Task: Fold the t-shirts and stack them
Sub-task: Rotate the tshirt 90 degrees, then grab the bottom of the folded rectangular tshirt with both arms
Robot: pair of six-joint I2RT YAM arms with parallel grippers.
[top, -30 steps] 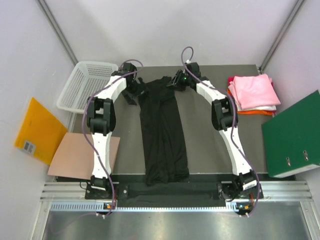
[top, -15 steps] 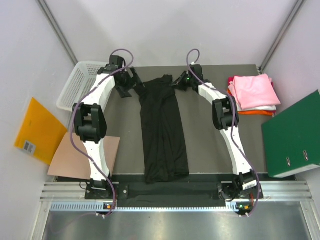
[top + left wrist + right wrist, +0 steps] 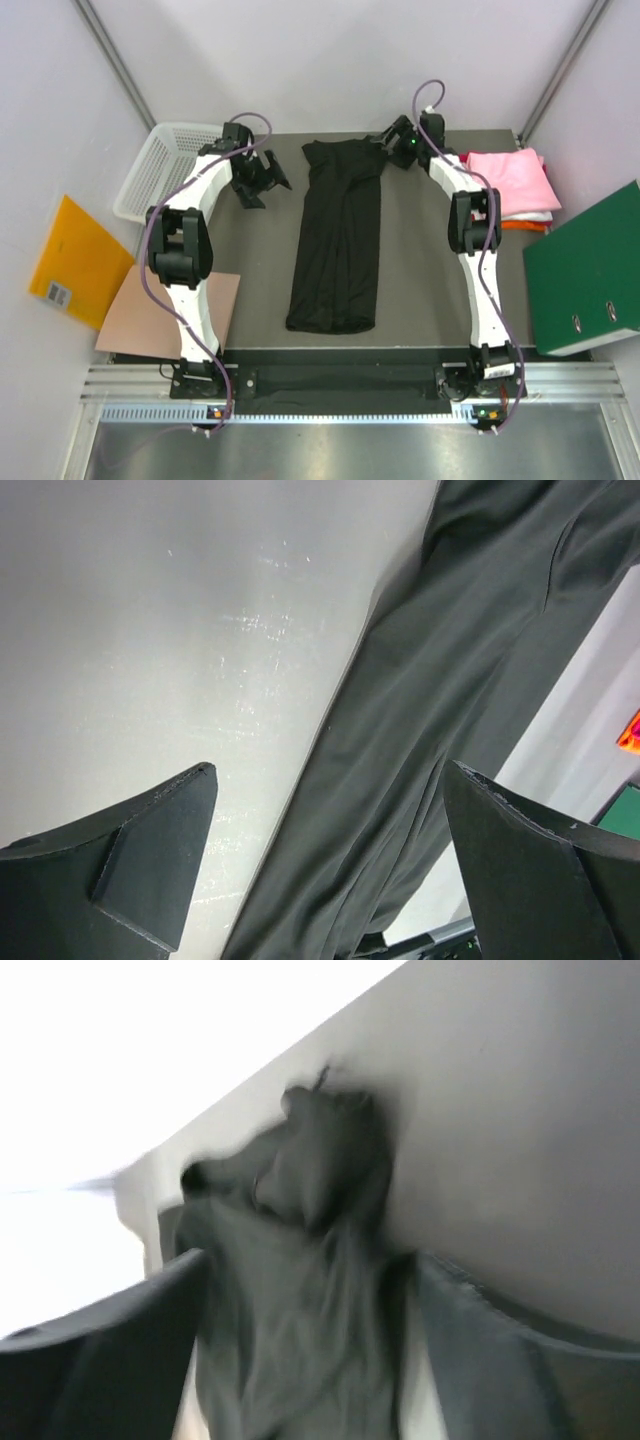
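A black t-shirt (image 3: 335, 240), folded lengthwise into a long strip, lies flat down the middle of the dark table mat (image 3: 430, 270). My left gripper (image 3: 268, 178) hovers open to the left of its far end, apart from the cloth. In the left wrist view the left gripper (image 3: 330, 770) has wide jaws framing the black t-shirt (image 3: 450, 660) below. My right gripper (image 3: 392, 148) is at the shirt's far right corner. The blurred right wrist view shows the right gripper (image 3: 310, 1258) with its jaws apart and bunched black cloth (image 3: 310, 1160) between them. A stack of folded t-shirts (image 3: 512, 178), pink on top, sits at the far right.
A white mesh basket (image 3: 165, 165) stands at the far left beside the left arm. A green folder (image 3: 585, 270) lies at the right edge. A yellow envelope (image 3: 80, 260) and a brown sheet (image 3: 160, 310) lie at the left, the sheet partly on the mat.
The right gripper pulled the shirt's far end to the right and its jaws have come apart. The left gripper rose.
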